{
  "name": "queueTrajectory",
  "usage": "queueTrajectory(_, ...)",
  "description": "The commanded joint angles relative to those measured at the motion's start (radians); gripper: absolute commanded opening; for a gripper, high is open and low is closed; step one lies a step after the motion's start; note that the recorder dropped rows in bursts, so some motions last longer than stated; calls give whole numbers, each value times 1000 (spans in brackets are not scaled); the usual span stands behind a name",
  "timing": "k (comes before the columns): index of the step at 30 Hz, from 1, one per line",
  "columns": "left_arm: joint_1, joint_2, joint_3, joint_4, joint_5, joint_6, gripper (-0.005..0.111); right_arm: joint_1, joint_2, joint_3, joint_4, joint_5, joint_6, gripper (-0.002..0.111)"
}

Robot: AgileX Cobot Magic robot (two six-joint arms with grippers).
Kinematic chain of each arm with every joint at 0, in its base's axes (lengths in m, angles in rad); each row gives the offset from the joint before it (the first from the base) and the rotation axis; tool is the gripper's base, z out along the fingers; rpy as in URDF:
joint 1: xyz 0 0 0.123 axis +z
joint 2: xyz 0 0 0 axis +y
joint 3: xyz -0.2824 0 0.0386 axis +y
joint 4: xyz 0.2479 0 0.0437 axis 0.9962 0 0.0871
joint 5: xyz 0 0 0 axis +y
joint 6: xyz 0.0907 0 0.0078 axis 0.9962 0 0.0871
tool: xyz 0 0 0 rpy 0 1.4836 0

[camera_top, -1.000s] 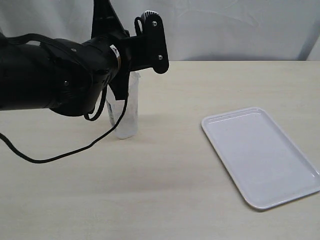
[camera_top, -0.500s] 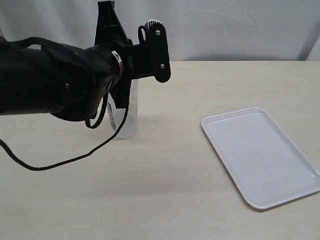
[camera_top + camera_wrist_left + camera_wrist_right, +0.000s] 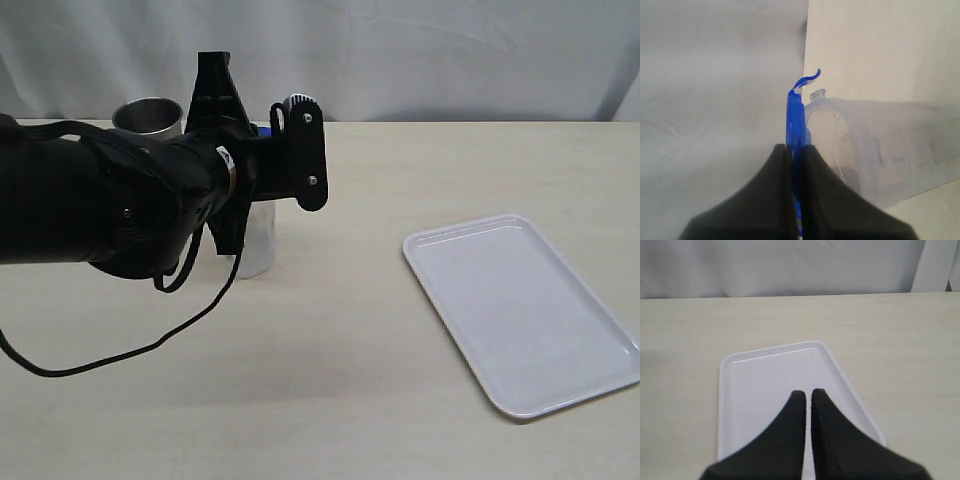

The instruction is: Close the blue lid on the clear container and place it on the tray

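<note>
On the beige table (image 3: 330,380) lies a smooth white tray (image 3: 520,310)

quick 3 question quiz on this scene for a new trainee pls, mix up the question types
1. True or false: the left gripper is shut on the blue lid.
2. How does the clear container sit? A) lying on its side B) upright on the table C) upside down
3. Fill in: near the table's far edge stands a grey steel ___.
Key: 1 true; 2 B; 3 cup.
</note>
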Motion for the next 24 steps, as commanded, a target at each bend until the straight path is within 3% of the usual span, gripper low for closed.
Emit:
queueTrajectory(1, -8, -5, 2, -16, -8, -14, 0, -1, -4, 2, 0, -3, 0, 5)
queueTrajectory(9, -53, -5, 2, -22, 25, -8, 0, -1, -4, 2, 0, -3, 0, 5)
queueTrajectory(24, -53, -5, 2, -112, 50, 50, 0, -1, -4, 2, 0, -3, 0, 5)
